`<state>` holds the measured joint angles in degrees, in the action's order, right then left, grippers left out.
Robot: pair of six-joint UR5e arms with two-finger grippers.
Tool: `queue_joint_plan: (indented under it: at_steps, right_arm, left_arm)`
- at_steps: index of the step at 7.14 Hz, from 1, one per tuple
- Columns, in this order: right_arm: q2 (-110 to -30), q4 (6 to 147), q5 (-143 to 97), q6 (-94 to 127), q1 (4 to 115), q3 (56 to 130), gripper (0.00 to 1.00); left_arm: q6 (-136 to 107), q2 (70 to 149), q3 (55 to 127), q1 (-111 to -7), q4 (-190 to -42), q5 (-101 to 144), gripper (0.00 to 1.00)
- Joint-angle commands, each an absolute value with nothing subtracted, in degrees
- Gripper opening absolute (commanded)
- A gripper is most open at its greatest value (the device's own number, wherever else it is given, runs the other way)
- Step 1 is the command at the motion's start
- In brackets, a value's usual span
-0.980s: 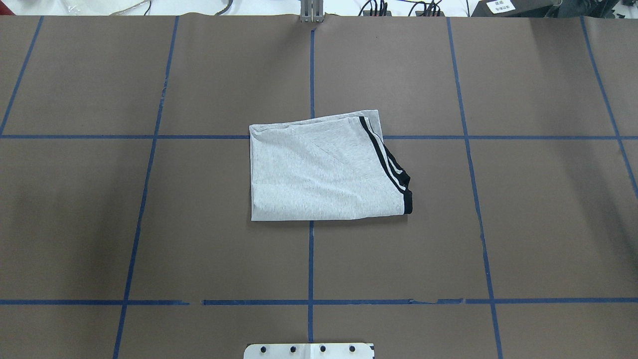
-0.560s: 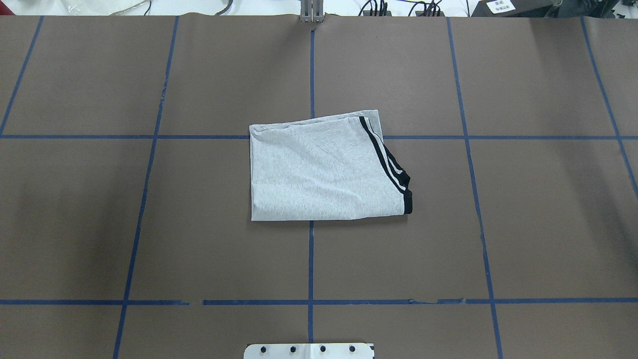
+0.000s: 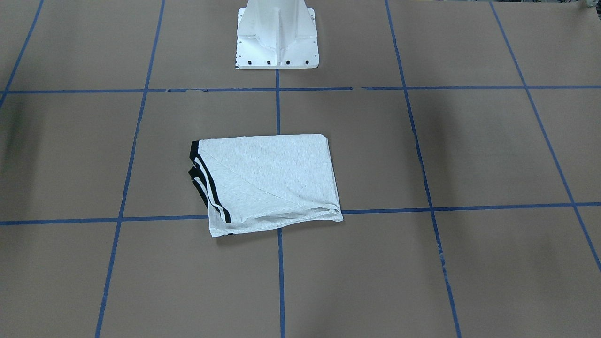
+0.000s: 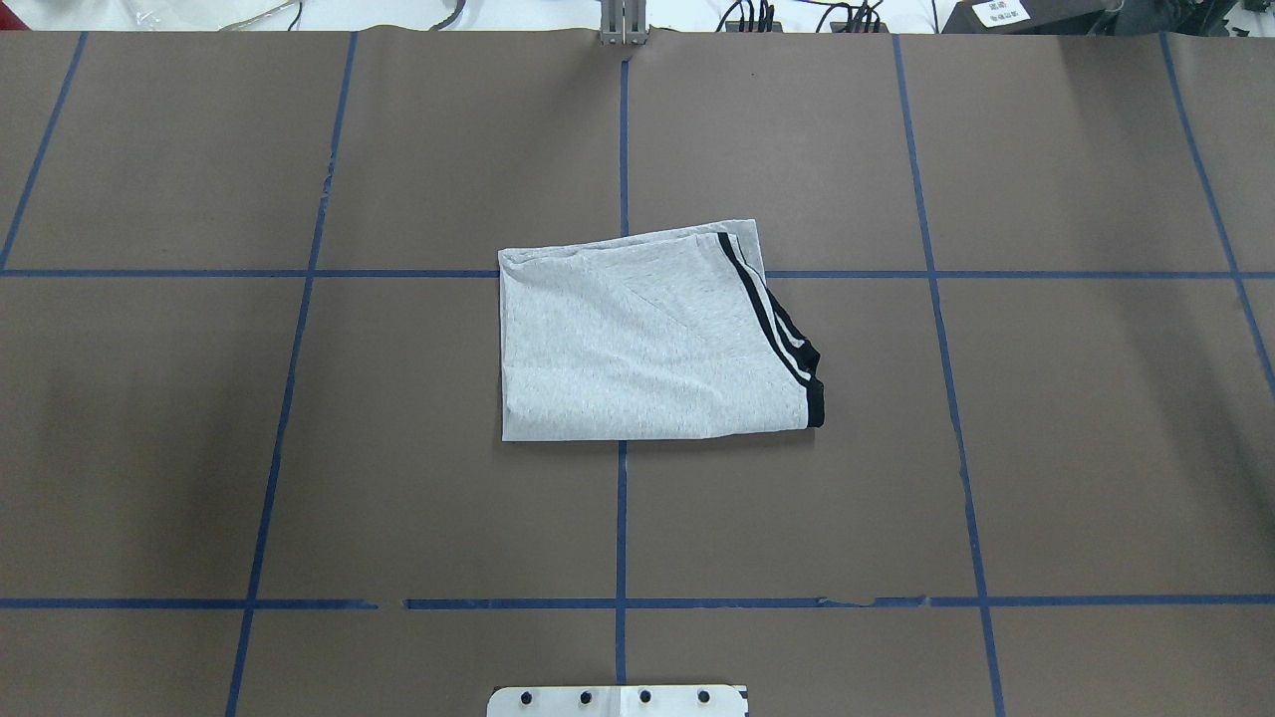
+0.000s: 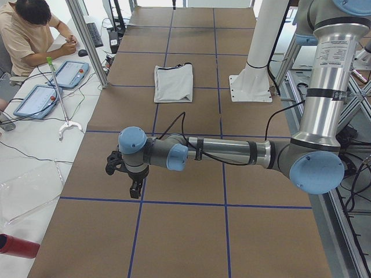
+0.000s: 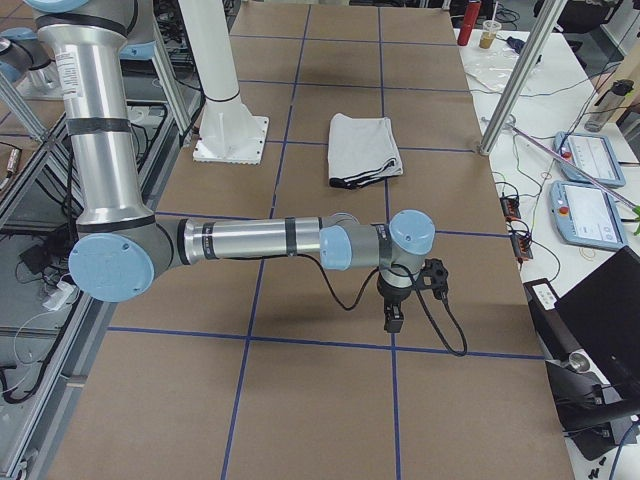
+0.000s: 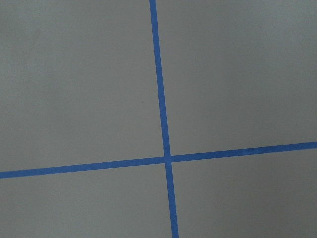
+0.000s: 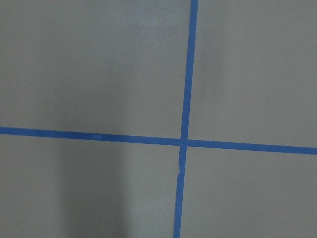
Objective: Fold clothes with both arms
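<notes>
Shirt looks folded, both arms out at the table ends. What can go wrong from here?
1. The T-shirt layers are misaligned. The striped edge runs skewed and the far edge gapes, so a further fold may pinch only one layer.
2. The left end effector hangs low over the table. A straight sweep inward could drag the fabric.

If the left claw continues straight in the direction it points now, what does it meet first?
The left claw would probably meet the bare brown table, near a crossing of blue tape; the T-shirt lies far off.
</notes>
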<state>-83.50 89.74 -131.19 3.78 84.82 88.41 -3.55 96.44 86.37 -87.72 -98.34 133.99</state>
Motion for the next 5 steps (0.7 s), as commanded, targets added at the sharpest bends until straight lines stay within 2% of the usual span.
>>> queue_joint_plan:
  at_steps: [1,5]
  right_arm:
    - [-83.4,89.7,-131.2,3.8,84.8,88.7,1.0]
    - [-83.4,89.7,-131.7,3.8,84.8,88.8,1.0]
  left_arm:
    - [-3.5,96.5,86.3,-87.7,-98.3,133.9,1.0]
    - [-3.7,97.1,86.0,-87.4,-98.3,133.9,1.0]
